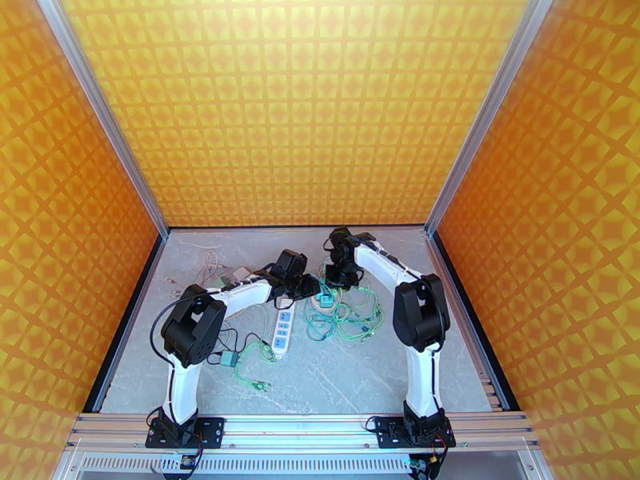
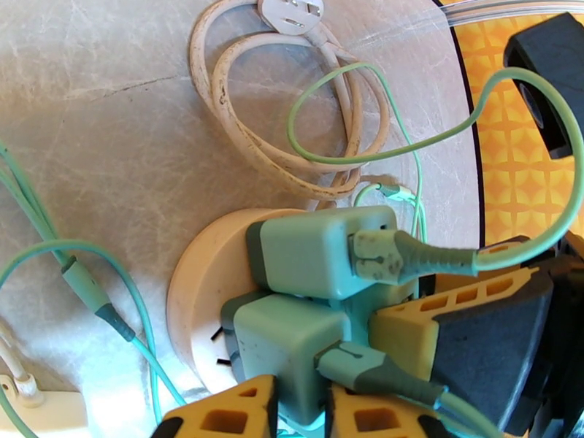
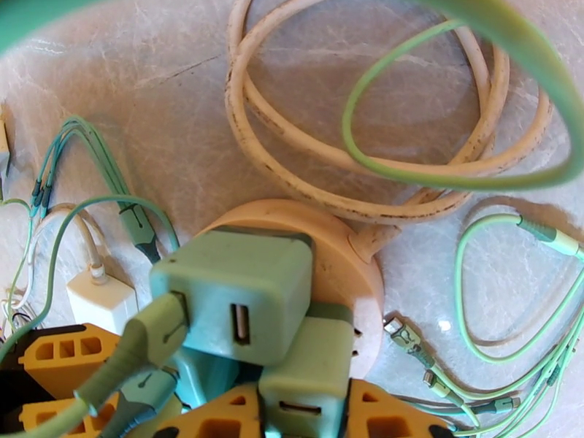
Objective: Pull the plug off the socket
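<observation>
A round beige socket lies on the table with several teal plugs in it. The top plug carries a green cable. My left gripper is shut on the lower plug, its yellow fingers on either side. My right gripper is shut on another teal plug with an empty USB slot, beside the big cabled plug on the socket. From above, both grippers, left and right, meet over a teal plug.
A coiled beige cord with a white wall plug lies behind the socket. Green cables sprawl around it. A white power strip and a small teal adapter sit nearer the left arm. A white charger lies at the left.
</observation>
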Action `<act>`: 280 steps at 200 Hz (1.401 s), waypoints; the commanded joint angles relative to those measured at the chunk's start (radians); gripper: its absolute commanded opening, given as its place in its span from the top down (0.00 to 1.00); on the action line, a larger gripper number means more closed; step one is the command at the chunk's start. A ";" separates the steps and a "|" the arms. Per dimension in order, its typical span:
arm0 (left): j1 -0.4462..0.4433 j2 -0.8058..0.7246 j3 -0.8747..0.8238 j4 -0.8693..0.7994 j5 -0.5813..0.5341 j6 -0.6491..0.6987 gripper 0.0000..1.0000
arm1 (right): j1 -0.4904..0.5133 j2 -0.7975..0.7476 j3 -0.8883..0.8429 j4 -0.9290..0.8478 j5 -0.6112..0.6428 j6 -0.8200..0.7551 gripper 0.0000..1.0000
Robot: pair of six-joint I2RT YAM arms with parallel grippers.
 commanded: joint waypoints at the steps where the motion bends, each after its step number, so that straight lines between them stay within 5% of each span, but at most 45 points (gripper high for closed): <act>1: -0.013 0.109 -0.012 -0.186 -0.075 0.017 0.79 | 0.063 -0.006 0.017 0.012 -0.018 0.010 0.79; 75: -0.023 0.149 0.033 -0.244 -0.078 0.031 0.80 | 0.151 0.021 0.055 -0.006 0.003 0.008 0.80; 186: -0.023 0.146 0.025 -0.276 -0.089 0.034 0.84 | -0.017 -0.063 0.006 0.025 -0.083 0.013 0.80; 280: -0.051 0.168 0.073 -0.302 -0.089 0.043 0.83 | 0.173 -0.010 0.024 0.011 -0.024 0.017 0.80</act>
